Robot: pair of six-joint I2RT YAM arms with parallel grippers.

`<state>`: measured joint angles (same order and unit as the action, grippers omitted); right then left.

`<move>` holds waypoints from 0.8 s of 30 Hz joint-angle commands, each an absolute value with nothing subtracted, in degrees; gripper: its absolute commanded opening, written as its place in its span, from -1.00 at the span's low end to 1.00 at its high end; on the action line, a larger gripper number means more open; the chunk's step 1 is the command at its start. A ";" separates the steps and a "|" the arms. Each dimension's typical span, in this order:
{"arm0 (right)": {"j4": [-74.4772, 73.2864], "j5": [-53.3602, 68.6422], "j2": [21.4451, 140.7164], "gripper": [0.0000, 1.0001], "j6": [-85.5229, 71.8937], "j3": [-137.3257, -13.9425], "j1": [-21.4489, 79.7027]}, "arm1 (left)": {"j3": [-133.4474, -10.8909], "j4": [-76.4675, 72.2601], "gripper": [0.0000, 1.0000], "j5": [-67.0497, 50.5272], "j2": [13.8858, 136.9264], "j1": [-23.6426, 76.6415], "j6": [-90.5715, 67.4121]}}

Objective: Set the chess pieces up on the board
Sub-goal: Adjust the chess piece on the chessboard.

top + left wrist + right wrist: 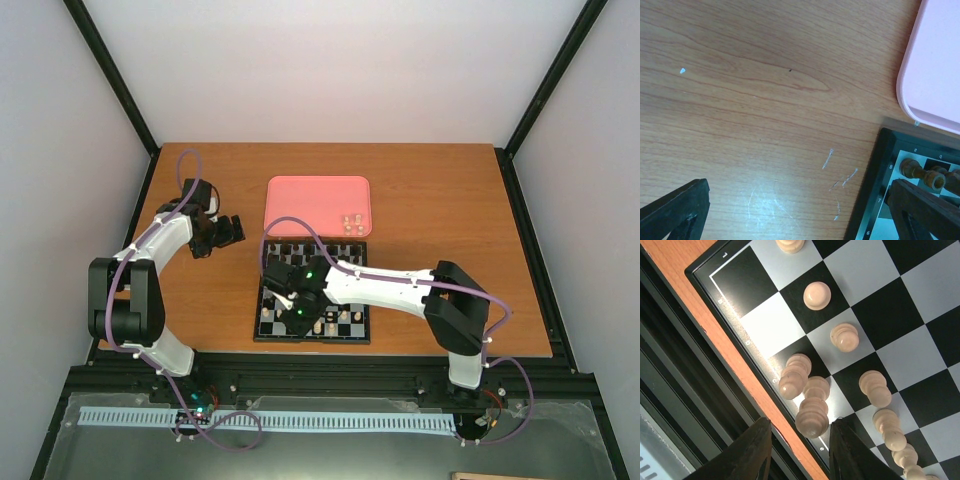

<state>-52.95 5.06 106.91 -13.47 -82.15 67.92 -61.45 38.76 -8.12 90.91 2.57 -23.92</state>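
Placing a cream-white piece in the near rows of the chessboard.

The right claw (801,432) was seen low over the near edge of the chessboard (875,270), toward its left side. Its jaws were partly apart, with one cream-white piece (812,421) standing between the tips. A gap showed on one side of that piece, so no grip could be made out. Other cream-white chess pieces (845,336) were crowded in two lines along that edge, and a few spare pieces (352,222) lay on the pink tray (310,200). The left claw (228,232) was spread wide and empty over the bare surface (765,100) beside the board's far corner. The step was judged best done with a straight lift away, so that close neighbours would not be knocked and each piece would be left centred on its own square.
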 commanded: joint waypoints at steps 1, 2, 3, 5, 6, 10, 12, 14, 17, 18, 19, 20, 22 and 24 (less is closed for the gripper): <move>-52.69 5.34 108.03 -0.35 -12.91 -83.28 68.12 | -62.71 38.71 0.99 -7.74 90.24 2.66 -22.68; -52.56 5.36 108.06 -0.36 -12.94 -83.24 68.12 | -62.75 38.71 0.99 -7.73 90.21 2.64 -22.68; -52.48 5.36 108.13 -0.36 -12.98 -83.19 68.12 | -62.75 38.68 1.00 -7.80 90.18 2.69 -22.72; -52.46 5.27 108.13 -0.42 -12.96 -83.21 68.03 | -62.75 38.70 0.99 -7.83 90.19 2.70 -22.78; -52.40 5.20 108.24 -0.43 -13.00 -83.21 68.07 | -62.75 38.60 0.99 -7.82 90.18 2.66 -22.74; -52.49 4.84 108.45 -0.53 -13.01 -83.30 67.98 | -62.84 38.65 0.99 -7.91 90.23 2.65 -22.83; -52.64 4.63 108.46 -0.58 -13.00 -83.46 68.04 | -62.84 38.67 0.99 -7.93 90.33 2.64 -22.77; -52.68 4.61 108.38 -0.63 -12.92 -83.35 68.03 | -62.93 38.69 0.99 -7.89 90.28 2.66 -22.82; -52.96 4.36 108.25 -0.68 -12.92 -83.33 68.03 | -63.02 38.72 0.99 -7.87 90.35 2.67 -22.83; -53.20 4.18 108.13 -0.69 -12.99 -83.33 68.03 | -62.97 38.69 0.99 -7.83 90.36 2.67 -22.84; -53.37 3.95 107.98 -0.70 -13.10 -83.36 68.03 | -62.94 38.67 1.00 -7.82 90.37 2.65 -22.77; -53.62 3.71 107.78 -0.70 -13.22 -83.40 68.03 | -62.93 38.63 0.99 -7.82 90.41 2.64 -22.73; -53.91 3.21 107.31 -0.73 -13.59 -83.26 68.03 | -62.90 38.70 1.00 -7.83 90.45 2.65 -22.68; -54.17 2.70 106.72 -0.74 -14.06 -83.08 68.03 | -62.80 38.63 0.99 -7.91 90.53 2.70 -22.76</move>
